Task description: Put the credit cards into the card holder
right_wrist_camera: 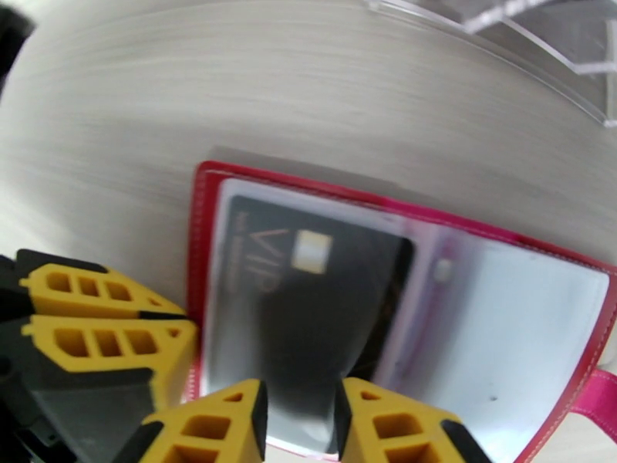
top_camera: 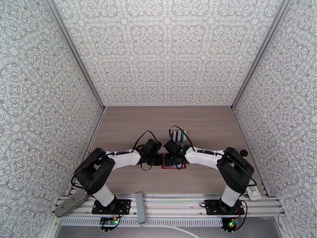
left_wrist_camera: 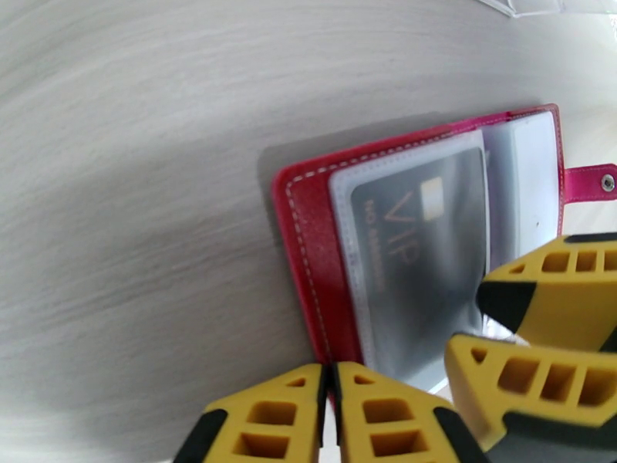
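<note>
Holder point(right_wrist_camera: 202, 248) lies open on table point(left_wrist_camera: 154, 148), black card point(right_wrist_camera: 308, 318) under its clear pocket. Left gripper point(left_wrist_camera: 332, 380) is closed at the holder's edge. Right gripper point(right_wrist_camera: 301, 391) has jaws apart over the card's near end.

Light wood-grain table point(top_camera: 130, 123), patterned wallpaper walls point(top_camera: 166, 48) on three sides, clear plastic rack point(top_camera: 179, 136) mid-table, metal rail point(top_camera: 174, 209) along near edge, grey bar point(top_camera: 140, 207) lying across rail, flat grey piece point(top_camera: 70, 203) at left end, small white object point(top_camera: 253, 192) at right edge

Ornate grey-white patterned walls point(top_camera: 166, 48), pale wood-grain tabletop point(top_camera: 126, 123), aluminium front rail point(top_camera: 174, 213)
</note>
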`<state>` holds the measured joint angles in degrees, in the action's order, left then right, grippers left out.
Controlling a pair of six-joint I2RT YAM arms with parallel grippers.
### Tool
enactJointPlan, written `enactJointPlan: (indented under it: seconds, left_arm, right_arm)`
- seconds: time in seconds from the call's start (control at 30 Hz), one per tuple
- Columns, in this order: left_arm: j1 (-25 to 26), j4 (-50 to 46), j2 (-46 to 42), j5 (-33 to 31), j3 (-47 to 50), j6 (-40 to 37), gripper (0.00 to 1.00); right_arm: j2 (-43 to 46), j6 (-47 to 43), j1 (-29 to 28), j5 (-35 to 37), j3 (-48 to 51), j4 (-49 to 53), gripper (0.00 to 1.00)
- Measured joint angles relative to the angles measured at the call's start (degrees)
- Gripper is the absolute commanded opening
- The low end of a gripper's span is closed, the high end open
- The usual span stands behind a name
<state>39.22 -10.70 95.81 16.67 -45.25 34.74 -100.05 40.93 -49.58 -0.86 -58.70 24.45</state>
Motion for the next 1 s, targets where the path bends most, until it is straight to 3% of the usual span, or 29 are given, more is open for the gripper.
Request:
enactJointPlan:
  seconds: [0.33, 0.7, 1.0]
  left_arm:
    - [-1.22, -1.11, 0.24, 0.87, -0.68, -0.72, 0.14]
    - [-2.64, -4.72, 1.49, -0.46, -4.52, -2.67, 0.15]
    - [-2.4, -7.06, -0.04, -0.44, -5.27, -3.3, 0.18]
  right_arm:
    - [1.86, 0.11, 0.02, 0.61, 0.0, 0.81, 0.44]
    - [6.58, -0.28, 0.37, 3.21, 0.35, 2.25, 0.48]
    - [10.47, -0.79, 5.51, 3.02, 4.09, 1.88, 0.5]
